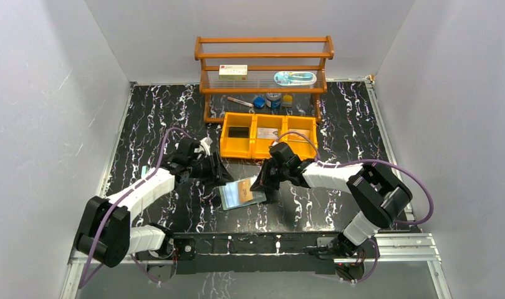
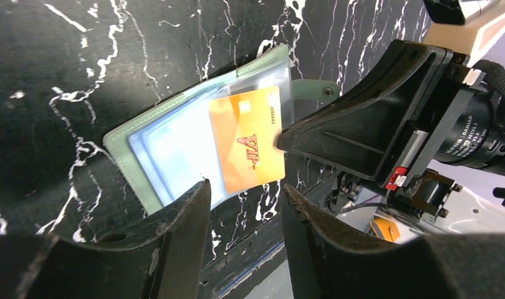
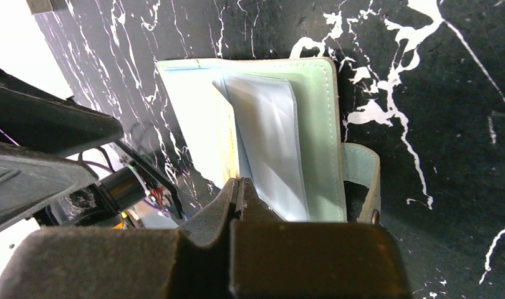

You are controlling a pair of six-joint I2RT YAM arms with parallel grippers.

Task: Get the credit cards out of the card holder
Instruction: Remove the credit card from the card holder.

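Orange card [image 2: 247, 140], printed VIP, stands about half out of the open wallet [image 2: 169, 146], which lies flat on the table [image 1: 337, 137] between your two arms, near the middle. Your right gripper [image 3: 239, 190] has its jaws closed on the card's free edge. Your left gripper [image 2: 245, 187] hovers by the wallet's left side, jaws moderately apart and holding nothing.

Just beyond, on the far side, the bins [image 1: 234, 152] show a dark card [image 1: 239, 132] in the left compartment and a grey card [image 1: 267, 132] in the middle one. What lies in the right compartment is too small to name.

The job reads as well along: some cards look to be out already, and this one is only partly freed. Left for you is to draw it clear and set it down. Whether the clear sleeves hide another card cannot be told.
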